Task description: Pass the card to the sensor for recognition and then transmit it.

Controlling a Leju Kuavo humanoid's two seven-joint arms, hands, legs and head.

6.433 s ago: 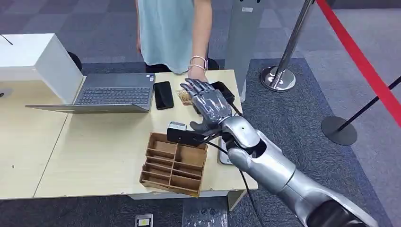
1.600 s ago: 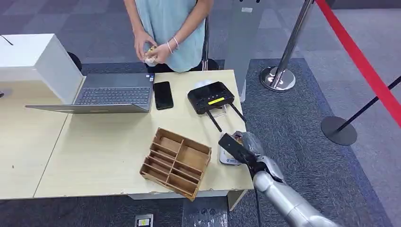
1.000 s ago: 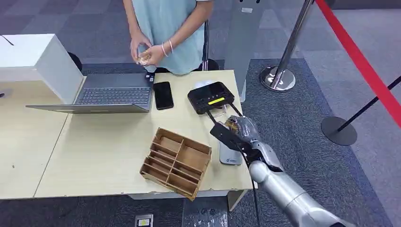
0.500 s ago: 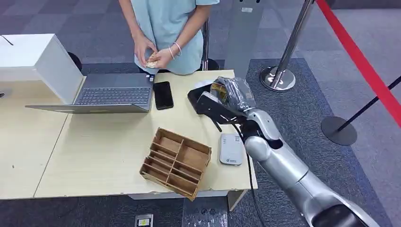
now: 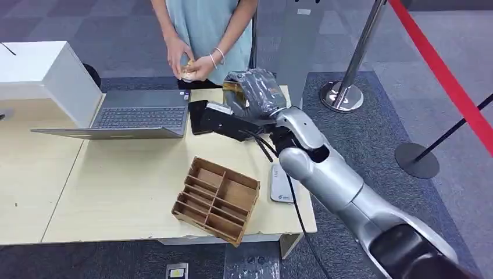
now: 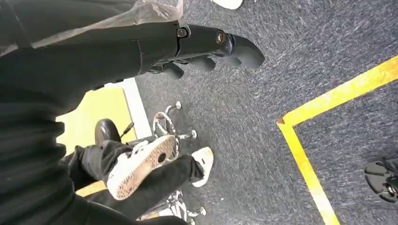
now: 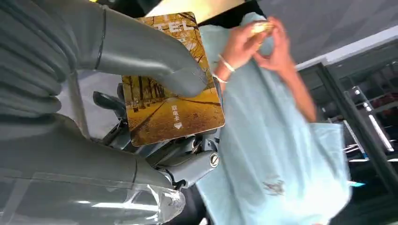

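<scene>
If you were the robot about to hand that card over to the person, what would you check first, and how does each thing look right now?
1. Card held firmly: ok, the right hand pinches it under its thumb.
2. Card already read by the sensor: cannot tell.
3. Person within reach: ok, standing at the table's far edge.
4. Person's hands free to take it: not ok, they are together holding something small.
5. Left hand out of the way: ok, hanging over the floor, holding nothing.
</scene>
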